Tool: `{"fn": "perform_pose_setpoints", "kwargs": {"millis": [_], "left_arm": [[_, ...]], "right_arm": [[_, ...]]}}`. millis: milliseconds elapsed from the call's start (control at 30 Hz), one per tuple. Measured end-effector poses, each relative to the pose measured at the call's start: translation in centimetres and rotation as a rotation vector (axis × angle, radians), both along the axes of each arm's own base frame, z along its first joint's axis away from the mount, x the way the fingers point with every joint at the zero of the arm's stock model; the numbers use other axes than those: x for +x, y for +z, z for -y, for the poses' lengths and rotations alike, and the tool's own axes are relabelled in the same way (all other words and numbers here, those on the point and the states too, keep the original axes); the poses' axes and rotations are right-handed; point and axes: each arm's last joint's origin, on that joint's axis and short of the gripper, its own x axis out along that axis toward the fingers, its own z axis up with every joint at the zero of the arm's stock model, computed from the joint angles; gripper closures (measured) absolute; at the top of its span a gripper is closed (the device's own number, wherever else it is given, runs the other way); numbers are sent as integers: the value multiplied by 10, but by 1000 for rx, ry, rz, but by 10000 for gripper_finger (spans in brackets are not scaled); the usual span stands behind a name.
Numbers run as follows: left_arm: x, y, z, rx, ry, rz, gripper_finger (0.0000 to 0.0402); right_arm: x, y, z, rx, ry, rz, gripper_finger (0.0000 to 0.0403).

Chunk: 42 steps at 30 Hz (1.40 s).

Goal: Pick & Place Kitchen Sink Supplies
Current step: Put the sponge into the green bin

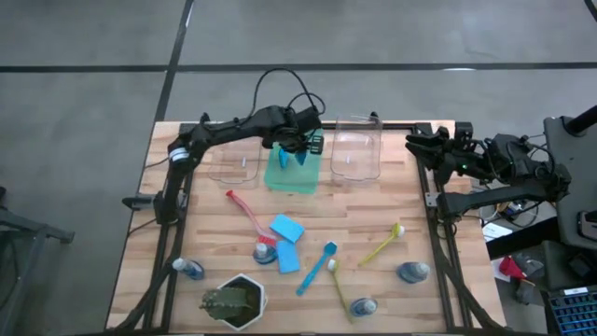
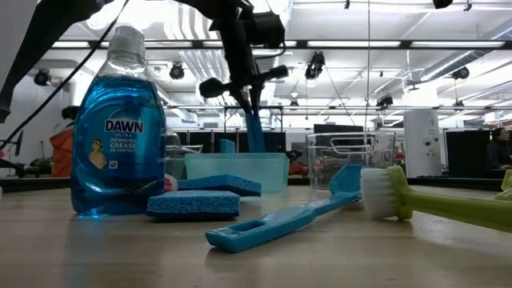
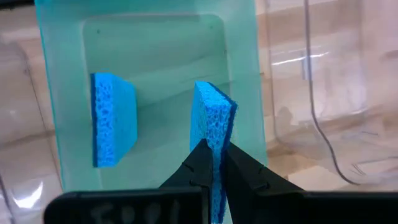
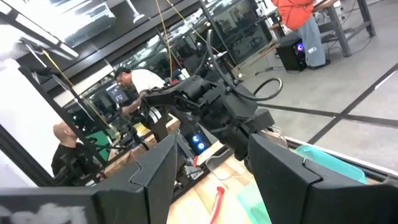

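My left gripper (image 1: 301, 147) (image 3: 213, 149) reaches over the green tray (image 1: 291, 179) at the table's far side and is shut on a blue sponge (image 3: 213, 115). A second blue sponge (image 3: 113, 119) stands on edge inside the tray. Two more blue sponges (image 1: 287, 228) (image 1: 288, 258) lie flat mid-table, beside a red brush (image 1: 246, 215), a blue brush (image 1: 316, 269) and two yellow-green brushes (image 1: 381, 245) (image 1: 340, 290). Blue bottles (image 1: 189, 270) (image 1: 412, 272) (image 1: 362, 305) stand near the near edge. My right gripper (image 4: 214, 180) is open at the table's right far corner. My left gripper pinches the blue sponge between its two fingers (image 3: 245, 171) across its flat faces, near its upper end (image 3: 216, 163). The fingers come from above, pointing down. The sponge hangs on edge below them (image 2: 254, 132) over the green tray; whether its lower end touches the tray floor does not show.
Clear bins (image 1: 233, 164) (image 1: 355, 155) flank the green tray on the far side. A green plant in a white pot (image 1: 234, 299) sits at the near edge. People show in the room beyond the table in the right wrist view.
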Motion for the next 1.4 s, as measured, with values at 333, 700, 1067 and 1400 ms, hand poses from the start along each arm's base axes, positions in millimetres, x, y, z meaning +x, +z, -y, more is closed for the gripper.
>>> {"fn": "perform_pose_setpoints", "kwargs": {"millis": [333,700,1067,1400], "left_arm": [[9,-23,-6,-67,36,-28,378],[6,-28,-20,-111,68,-20,378],[4,-27,-30,-119,80,21,378],[5,-28,-30,-122,79,18,378]], "right_arm": [[-1,-1,0,-4,-2,-11,209],[-2,-1,0,-3,-2,-12,209],[-2,-5,0,0,-2,-51,209],[-1,-5,0,0,-3,-50,209]]}}
